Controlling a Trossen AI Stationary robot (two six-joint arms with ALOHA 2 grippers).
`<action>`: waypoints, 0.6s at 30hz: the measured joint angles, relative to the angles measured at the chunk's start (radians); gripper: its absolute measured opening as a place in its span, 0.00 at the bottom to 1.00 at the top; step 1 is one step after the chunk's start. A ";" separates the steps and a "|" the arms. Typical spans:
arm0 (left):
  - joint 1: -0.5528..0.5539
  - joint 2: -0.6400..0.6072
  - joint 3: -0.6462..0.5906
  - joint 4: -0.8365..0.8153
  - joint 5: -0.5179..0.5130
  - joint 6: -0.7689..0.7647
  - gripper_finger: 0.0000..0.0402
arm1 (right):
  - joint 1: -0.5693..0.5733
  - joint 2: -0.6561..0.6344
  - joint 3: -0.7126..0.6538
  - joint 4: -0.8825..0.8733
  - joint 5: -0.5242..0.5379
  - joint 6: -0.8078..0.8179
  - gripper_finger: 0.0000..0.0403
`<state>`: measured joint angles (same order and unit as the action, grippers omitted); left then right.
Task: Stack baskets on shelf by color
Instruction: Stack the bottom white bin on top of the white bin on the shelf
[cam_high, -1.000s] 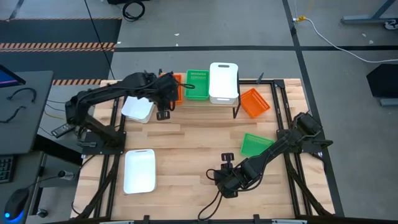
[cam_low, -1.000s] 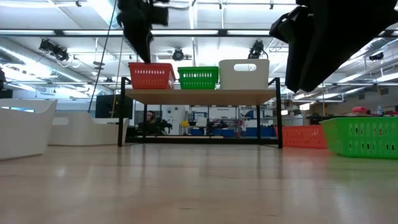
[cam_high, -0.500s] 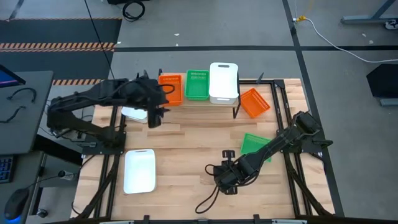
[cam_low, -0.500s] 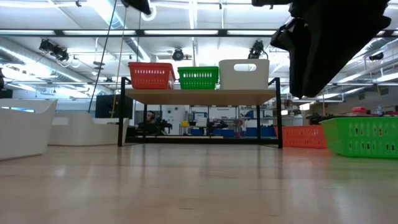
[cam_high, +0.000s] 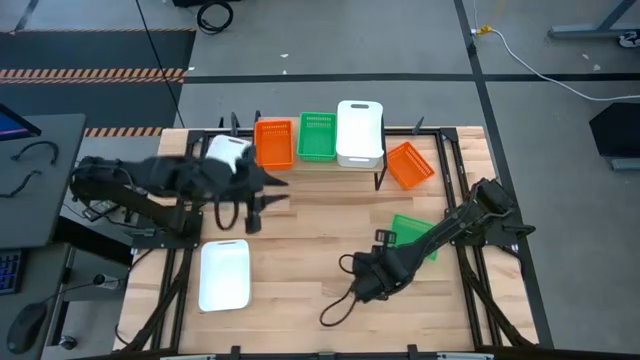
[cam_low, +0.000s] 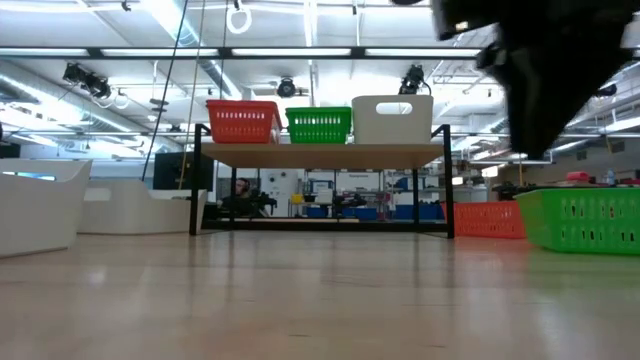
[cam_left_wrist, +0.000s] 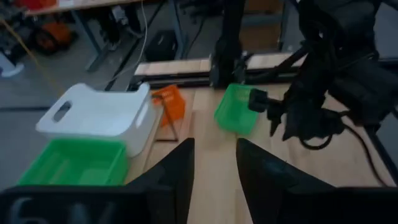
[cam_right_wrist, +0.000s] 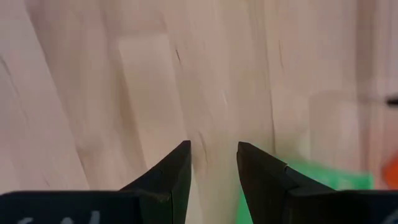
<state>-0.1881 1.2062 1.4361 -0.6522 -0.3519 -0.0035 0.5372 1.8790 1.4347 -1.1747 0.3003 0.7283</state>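
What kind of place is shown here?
Probably a robotics lab or workshop: a wooden table with two mounted arms, exposed ceiling lights and ducts overhead, and cables across a grey floor.

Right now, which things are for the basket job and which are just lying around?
Job: shelf; shelved orange basket, green basket, white basket; loose orange basket, loose green basket, two loose white baskets; left gripper near shelf; right gripper by loose green basket.
Lying about: floor cable; computer mouse.
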 joint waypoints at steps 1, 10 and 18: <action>-0.018 -0.009 -0.040 0.035 -0.015 -0.003 0.30 | 0.013 0.000 0.000 -0.030 0.002 0.026 0.33; -0.130 -0.177 -0.504 0.410 -0.083 -0.066 0.29 | 0.148 -0.069 0.001 -0.120 0.069 0.272 0.33; -0.202 -0.247 -0.720 0.670 -0.148 -0.097 0.29 | 0.241 -0.114 0.001 -0.193 0.033 0.642 0.33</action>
<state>-0.3902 0.9589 0.7160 0.0182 -0.4995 -0.1009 0.7781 1.7649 1.4357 -1.3680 0.3336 1.3705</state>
